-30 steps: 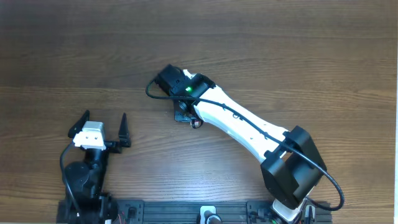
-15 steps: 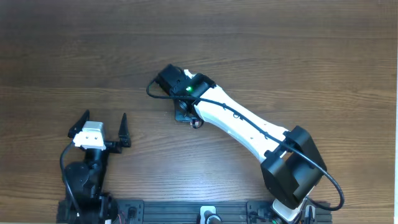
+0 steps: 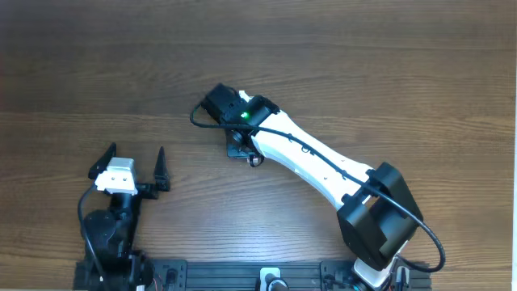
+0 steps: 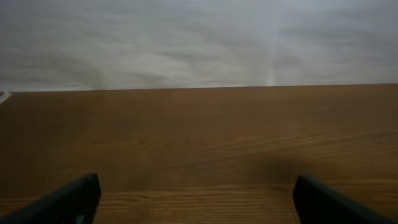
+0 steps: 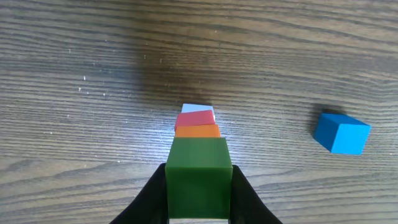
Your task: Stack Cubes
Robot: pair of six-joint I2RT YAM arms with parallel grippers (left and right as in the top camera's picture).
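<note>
Now the right tool [image 5: 199, 173] clamps the green cube [image 5: 199, 186] atop the orange cube [image 5: 198, 131].

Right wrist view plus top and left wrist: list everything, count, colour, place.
green cube: 1, green, held in the right pincer over the stack; cannot tell if it touches
orange cube: 1, orange, top of the stack
red cube: 1, red, under the orange cube
pale cube: 1, white or pale blue, lowest visible in the stack
blue cube: 1, blue, alone on the table, apart from the stack
table: 1, brown wood
left pincer: 1, black, open, near its base
right pincer: 1, black, shut on the green cube
</note>
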